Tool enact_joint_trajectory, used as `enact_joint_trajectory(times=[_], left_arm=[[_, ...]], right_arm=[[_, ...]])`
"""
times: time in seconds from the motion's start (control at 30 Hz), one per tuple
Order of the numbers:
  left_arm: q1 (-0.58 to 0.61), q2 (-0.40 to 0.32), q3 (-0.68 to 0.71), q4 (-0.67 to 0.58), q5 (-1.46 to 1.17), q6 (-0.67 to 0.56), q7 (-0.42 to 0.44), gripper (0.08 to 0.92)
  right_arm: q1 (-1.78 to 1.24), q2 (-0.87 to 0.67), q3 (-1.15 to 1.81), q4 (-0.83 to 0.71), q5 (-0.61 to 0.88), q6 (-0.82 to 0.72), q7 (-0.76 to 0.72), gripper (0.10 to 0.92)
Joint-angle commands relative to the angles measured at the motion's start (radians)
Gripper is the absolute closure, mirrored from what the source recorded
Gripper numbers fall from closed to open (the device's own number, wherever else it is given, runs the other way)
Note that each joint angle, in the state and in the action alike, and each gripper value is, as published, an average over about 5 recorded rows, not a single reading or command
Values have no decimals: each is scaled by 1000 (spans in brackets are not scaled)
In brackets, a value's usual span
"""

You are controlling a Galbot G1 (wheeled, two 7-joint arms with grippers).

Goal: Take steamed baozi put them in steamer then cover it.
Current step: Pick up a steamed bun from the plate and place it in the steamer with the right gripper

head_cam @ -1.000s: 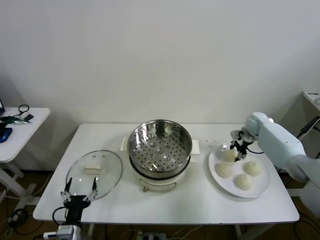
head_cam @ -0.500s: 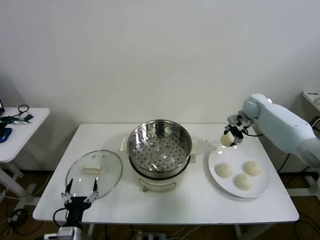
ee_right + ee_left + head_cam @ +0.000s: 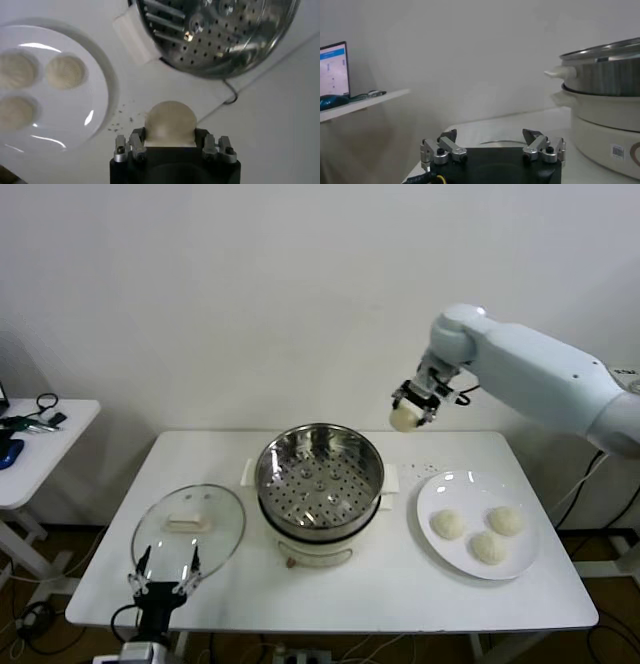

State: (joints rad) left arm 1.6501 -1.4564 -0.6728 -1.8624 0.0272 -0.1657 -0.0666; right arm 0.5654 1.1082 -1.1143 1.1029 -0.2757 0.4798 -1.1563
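**Supervisor:** What's on the head view?

**Me:** I've got the right end effector (image 3: 412,406) raised above the counter (image 3: 330,584), just beyond the far right rim of the steamer (image 3: 320,484), closed around 1 baozi (image 3: 404,417). The steamer sits mid-counter with its perforated tray bare. The other 3 baozi (image 3: 478,532) lie on the white plate (image 3: 440,484) to the right. The cover (image 3: 189,529) lies flat on the counter left of the steamer, handle up. My left end effector (image 3: 163,574) is parked at the near edge, just in front of the cover, fingers spread apart and holding nothing.

**Supervisor:** Left wrist?

**Me:** The left end effector (image 3: 492,149) shows its 2 finger pairs wide apart, nothing between them. The steamer's steel wall (image 3: 607,70) on its white base stands to one side of it.

**Supervisor:** Right wrist?

**Me:** The baozi (image 3: 170,122) sits clamped between the fingers (image 3: 131,147) of the right end effector (image 3: 171,145), high over the counter. Below I see the perforated tray (image 3: 220,30), one white side handle (image 3: 135,35), and the plate (image 3: 70,130) with 3 baozi on it.
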Motion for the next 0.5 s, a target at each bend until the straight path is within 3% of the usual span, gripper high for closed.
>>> enact_joint_trajectory(times=[0.03, 0.5], left_arm=[[12, 4, -3, -1, 0, -2, 0, 177], [26, 9, -3, 1, -3, -5, -2, 177]], right_arm=[[24, 169, -2, 79, -166, 143, 19, 389], [-156, 304, 46, -13, -392, 197, 52, 389]])
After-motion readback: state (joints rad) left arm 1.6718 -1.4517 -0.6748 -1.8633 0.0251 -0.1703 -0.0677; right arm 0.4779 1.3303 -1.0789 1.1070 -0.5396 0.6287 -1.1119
